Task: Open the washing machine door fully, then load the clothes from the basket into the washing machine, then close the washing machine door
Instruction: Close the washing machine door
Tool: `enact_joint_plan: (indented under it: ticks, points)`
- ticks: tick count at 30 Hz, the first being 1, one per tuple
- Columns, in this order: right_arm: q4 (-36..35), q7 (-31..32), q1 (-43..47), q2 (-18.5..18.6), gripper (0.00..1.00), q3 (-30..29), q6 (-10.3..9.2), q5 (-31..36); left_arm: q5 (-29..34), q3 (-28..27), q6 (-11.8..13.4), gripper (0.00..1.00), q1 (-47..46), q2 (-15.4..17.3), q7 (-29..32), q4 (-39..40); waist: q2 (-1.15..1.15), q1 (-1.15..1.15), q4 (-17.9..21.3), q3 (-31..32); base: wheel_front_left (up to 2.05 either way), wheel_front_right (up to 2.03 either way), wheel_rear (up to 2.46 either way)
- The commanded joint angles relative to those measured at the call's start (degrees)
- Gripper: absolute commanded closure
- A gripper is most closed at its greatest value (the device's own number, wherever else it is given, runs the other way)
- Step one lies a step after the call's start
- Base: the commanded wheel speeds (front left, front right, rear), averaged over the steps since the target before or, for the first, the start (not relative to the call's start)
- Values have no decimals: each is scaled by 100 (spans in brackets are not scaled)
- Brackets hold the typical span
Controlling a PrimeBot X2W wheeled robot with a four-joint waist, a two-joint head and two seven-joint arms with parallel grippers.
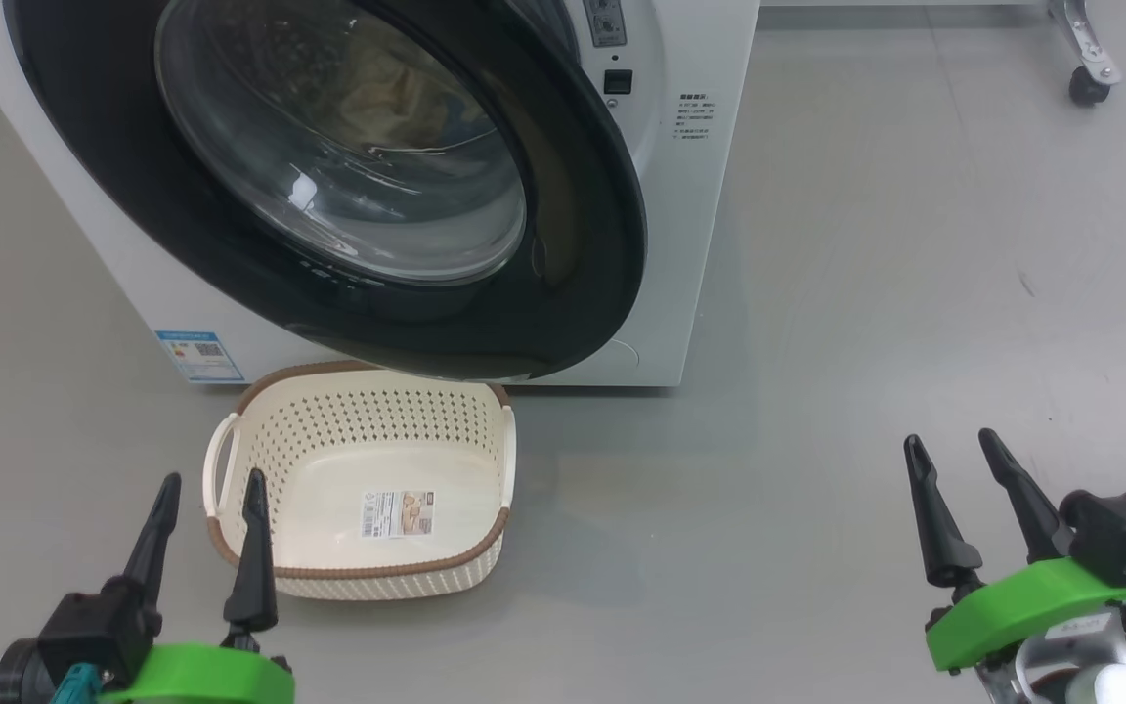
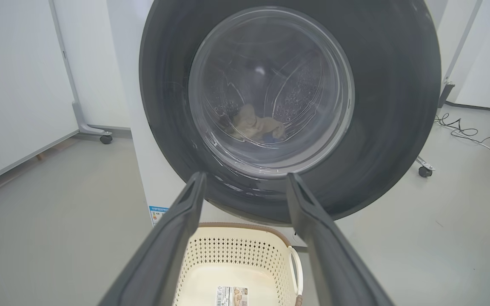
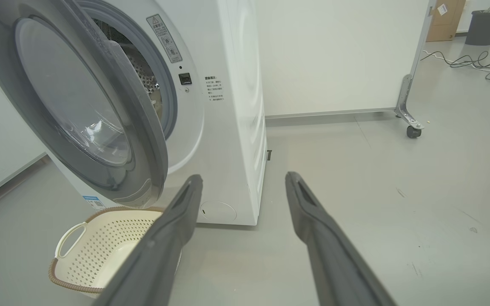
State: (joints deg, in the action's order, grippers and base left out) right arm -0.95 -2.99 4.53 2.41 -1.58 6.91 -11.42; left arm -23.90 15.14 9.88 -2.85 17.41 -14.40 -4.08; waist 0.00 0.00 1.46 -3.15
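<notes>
The grey floor [image 1: 866,293] is spreading out under everything. The washer [image 1: 710,196] is standing on it, ahead of the robot and toward its left. The door [image 1: 583,244] is hanging partly swung out. Its right edge is standing off the white front, and in the right wrist view the gap is showing the grey gasket [image 3: 169,106] and a strip of the steel drum [image 3: 145,78].

The basket [image 1: 377,430] is sitting on the floor just in front of the washer, its far rim lying under the door's lower edge in the head view. Its bare bottom is showing a label [image 1: 397,513].

The left gripper [image 1: 212,479] is hovering by the basket's near left corner, fingers spread wide and gripping nothing. In its own wrist view the fingers are pointing at the lower door. The right gripper [image 1: 950,438] is hanging well apart from the basket, over open floor to the right. Its fingers are also spread wide, with nothing between them.

The clothes [image 2: 255,125] are lying inside the drum, showing through the door's glass as a pale crumpled heap with a touch of blue. A small blue sticker [image 1: 199,356] is sitting low on the washer's front, left of the basket.
</notes>
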Motion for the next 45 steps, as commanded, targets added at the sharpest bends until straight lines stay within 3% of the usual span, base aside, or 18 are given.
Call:
enact_joint_plan:
  ticks: [1, 42, 43, 44, 45]
  points:
    - [-242, 13, -105, 47, 0, 117, 58, 62, 133, -270, 42, 0, -38, 93, -58, 287, 0, 0, -12, -28, 0, 0, 0]
    - [-268, 13, -288, 47, 2, 82, 58, 237, 758, -530, -386, 0, 4, -382, -60, 287, 0, 0, -194, -275, 0, 0, 0]
    - [-266, 23, -303, 47, 22, 70, 58, 238, 768, -530, -395, 0, 2, -391, -60, 283, 0, 0, -206, -277, 0, 0, 0]
    - [-267, 33, -318, 48, 61, 54, 58, 238, 776, -525, -407, 0, -4, -401, -60, 280, 0, 0, -222, -286, 0, 0, 0]
    - [-269, 40, -339, 56, 91, 40, 58, 234, 784, -518, -421, 0, -12, -412, -60, 278, 0, 0, -241, -294, 0, 0, 0]
